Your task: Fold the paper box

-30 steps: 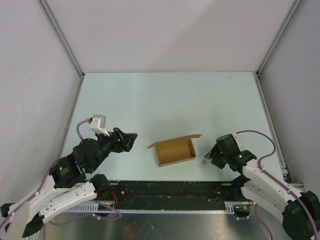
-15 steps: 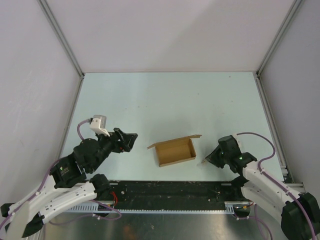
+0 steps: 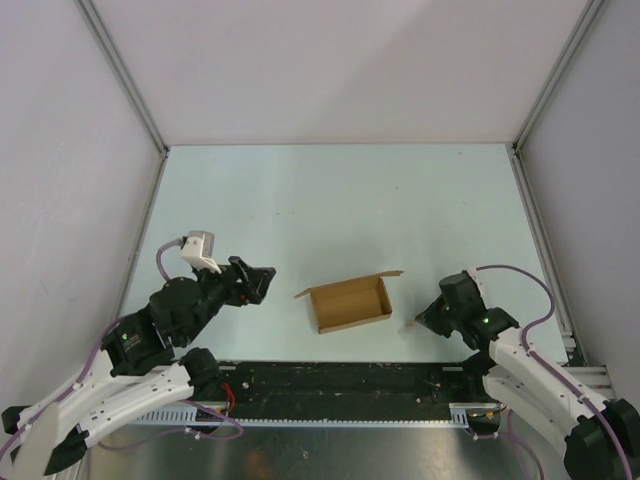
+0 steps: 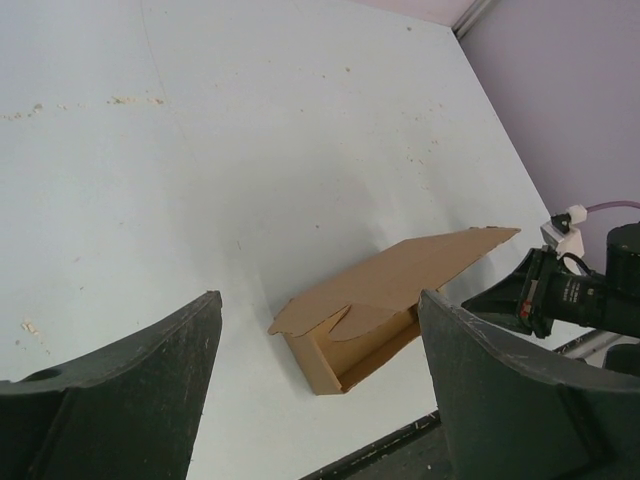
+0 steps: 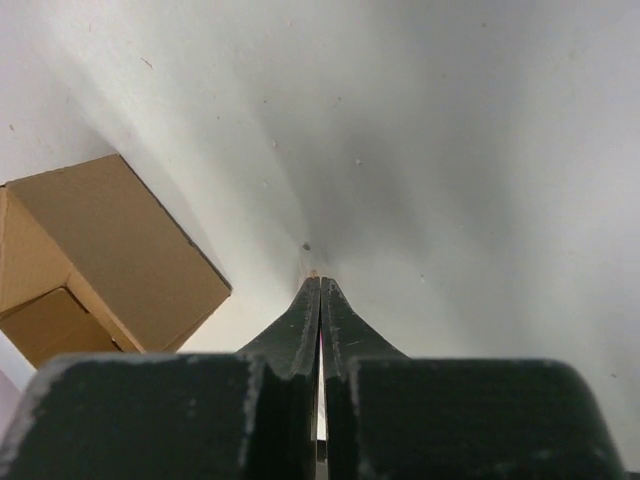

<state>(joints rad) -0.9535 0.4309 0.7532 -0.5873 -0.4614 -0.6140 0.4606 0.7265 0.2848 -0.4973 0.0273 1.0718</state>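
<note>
While the box has stayed exactly where it lay over the last second, the top view shows the right gripper has closed just off the box's right end. Its wrist has stayed in about the same place. A clear gap of bare surface now lies between its tip and the cardboard. The left gripper has not moved and hangs off the box's left end, pointed at it and well apart.

From the left wrist, the fingers stand spread wide with nothing in them. The box lies ahead of them and between their tips, its tray open and its lid flap raised and tilted. The right gripper shows just beyond the far end.

From the right wrist, the right gripper has its two fingers pressed flat together, holding nothing. Their tip seems to rest on or just over the table. The box sits ahead and to the left of the tip, not touching it.

My reading is that a nudge at the right end is over. The lid is not yet shut, so the closing fold remains.
</note>
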